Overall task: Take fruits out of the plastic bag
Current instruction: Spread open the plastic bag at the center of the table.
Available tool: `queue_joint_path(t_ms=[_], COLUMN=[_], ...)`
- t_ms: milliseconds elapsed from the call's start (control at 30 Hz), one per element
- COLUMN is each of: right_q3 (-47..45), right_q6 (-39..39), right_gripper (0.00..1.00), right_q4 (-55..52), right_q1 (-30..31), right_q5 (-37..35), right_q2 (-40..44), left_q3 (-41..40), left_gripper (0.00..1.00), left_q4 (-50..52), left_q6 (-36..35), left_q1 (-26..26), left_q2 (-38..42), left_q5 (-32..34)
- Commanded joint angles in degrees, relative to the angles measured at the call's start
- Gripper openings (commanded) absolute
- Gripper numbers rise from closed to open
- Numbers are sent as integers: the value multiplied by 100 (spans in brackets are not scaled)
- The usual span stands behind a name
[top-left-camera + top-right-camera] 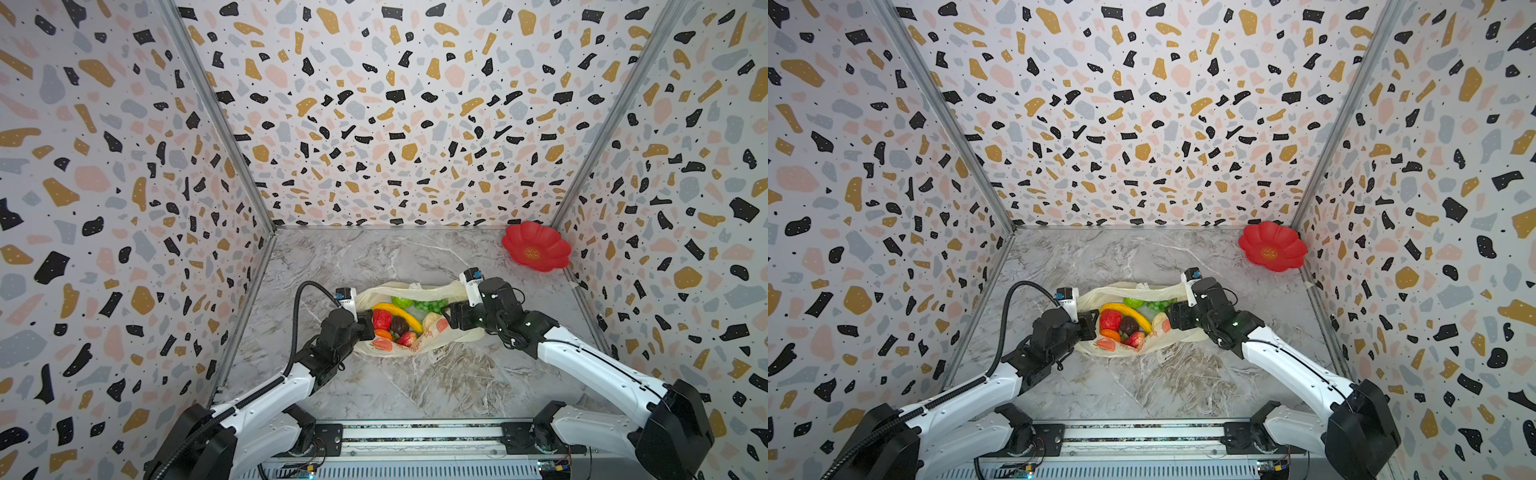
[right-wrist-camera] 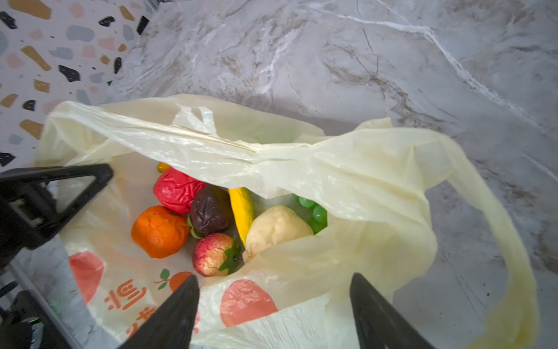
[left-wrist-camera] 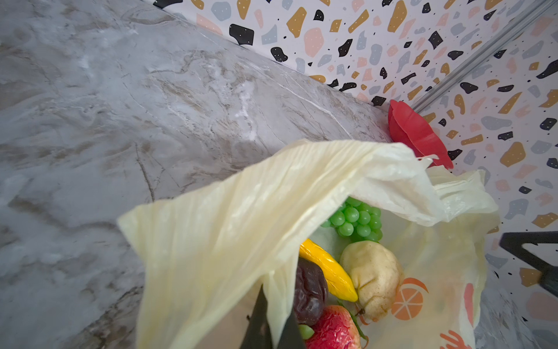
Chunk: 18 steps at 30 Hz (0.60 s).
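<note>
- Now, the plastic bag (image 1: 409,287) lies mid-way across the marble table (image 1: 374,257) with its mouth gaping upward. All the fruits we can see lie inside it, and none is out on the table yet.
- We judge the step in hand to be the first pick: one claw holds the mouth open and the other goes in.
- The left gripper (image 3: 271,324) is pinched tight on the bag's left rim (in the left wrist view the film runs up between its fingers), lifting a flap clear of the pile.
- The right gripper (image 2: 275,276) has its jaws spread wide and empty at the bag's printed right wall. We cannot tell whether it touches the film.
- To do this well, we would carry the right claw over that wall before lowering it, so neither finger drags film down onto the fruit.
- The green grapes and the cream knobbly one (image 2: 276,228) lie nearest that claw. The strawberry sits exposed, so we would take it first. The banana (image 2: 241,208), wedged beside the dark brown one (image 2: 211,210), can wait.
- Both arms reach forward from the near rail, with wrists turned inward so the claws face each other across the bag.
- The red dish (image 1: 536,247) stands well apart in the far right corner.
</note>
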<state>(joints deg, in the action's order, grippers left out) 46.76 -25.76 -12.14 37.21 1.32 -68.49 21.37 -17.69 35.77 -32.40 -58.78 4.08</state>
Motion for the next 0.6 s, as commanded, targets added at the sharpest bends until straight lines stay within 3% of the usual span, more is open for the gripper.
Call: queue_joint_path(t_ms=[0,167,300,400,467,567], right_q3=[96,368,467,215,-315,-1113], right_q6=[-146,-87,-92,-109,-189,-237], right_gripper=[79,77,54,22,7,0], right_q4=[-150,124,272,540,1061,1820], right_q1=[-4,-29,-42,-230,-639,-1347], right_q5=[-709,-517,-307,169,923,2047], right_q2=[-367,-973,-1271,-1133,-783,-246], left_q3=[106,-65,-116,-189,-255,-372], left_gripper=[0,0,0,0,0,0], left_q4=[-255,-382,-348,-382,-460,-664], left_q6=[-144,-303,-318,-277,-183,57], left_q1=[-136,-240,-240,-225,-150,278], left_q2=[75,226,225,226,266,323], left_q5=[-86,-271,-373,-394,-390,-713])
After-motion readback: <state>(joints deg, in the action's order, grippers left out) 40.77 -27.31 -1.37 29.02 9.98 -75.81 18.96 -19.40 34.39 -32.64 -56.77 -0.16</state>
